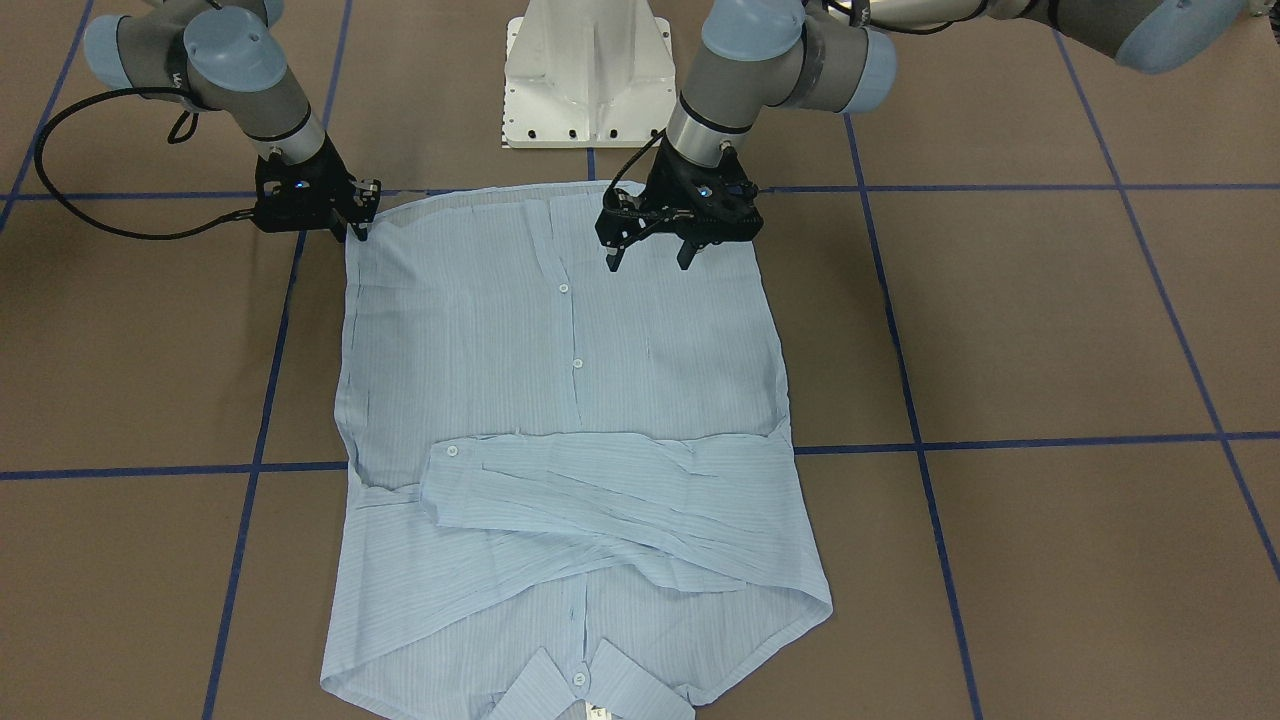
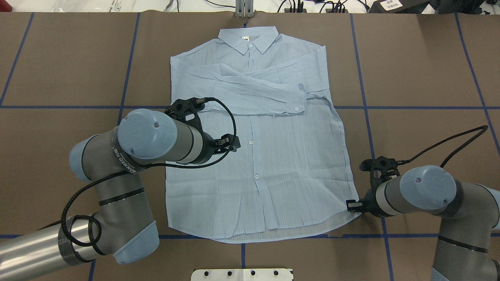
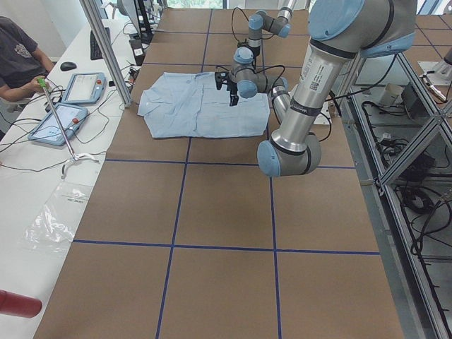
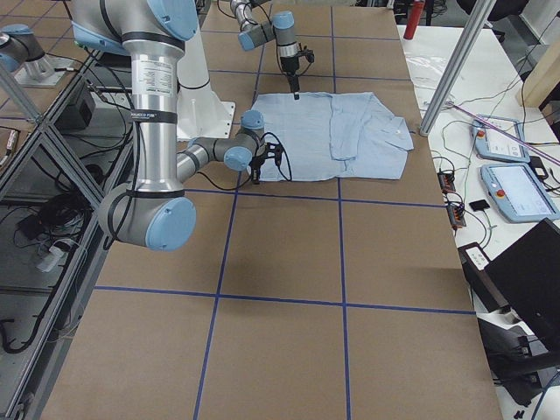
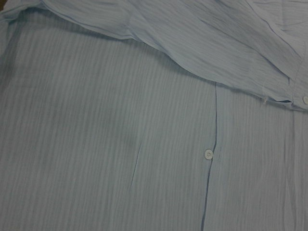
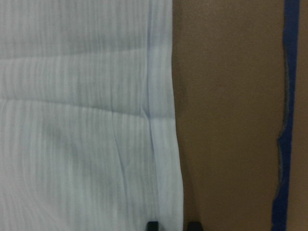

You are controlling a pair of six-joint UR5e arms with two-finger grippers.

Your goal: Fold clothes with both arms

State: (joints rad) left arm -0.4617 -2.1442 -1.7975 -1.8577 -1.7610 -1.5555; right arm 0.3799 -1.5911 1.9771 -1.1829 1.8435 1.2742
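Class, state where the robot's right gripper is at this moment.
In the front-facing view the right gripper sits upper left, at the hem corner of the shirt near the pedestal.

We see the shirt point(image 1: 500, 330) collar cut off at the front view's 6 o'clock edge; overhead, the left arm point(image 2: 156, 140) hides its 9 o'clock side; the right gripper point(image 6: 173, 226) shows only fingertips at 6 o'clock of its wrist view
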